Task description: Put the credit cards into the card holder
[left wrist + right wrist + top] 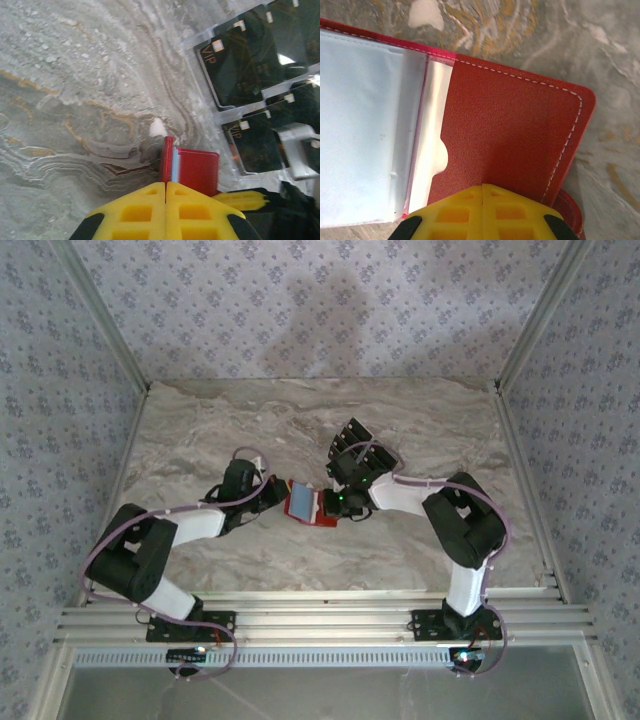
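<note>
Red card holder [305, 505] lies open mid-worktop [250, 420], left tool [165, 187] pinched tight on a flap, right tool shut and pressing down on the other; it looks light and floppy, so I'd grab the stiff, slick credit cards [235, 65] nearby by their edges.

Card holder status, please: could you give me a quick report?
Left gripper shut on card holder edge; right gripper shut, pressing down on its flap. Holder open. Credit cards lie on table nearby.
</note>
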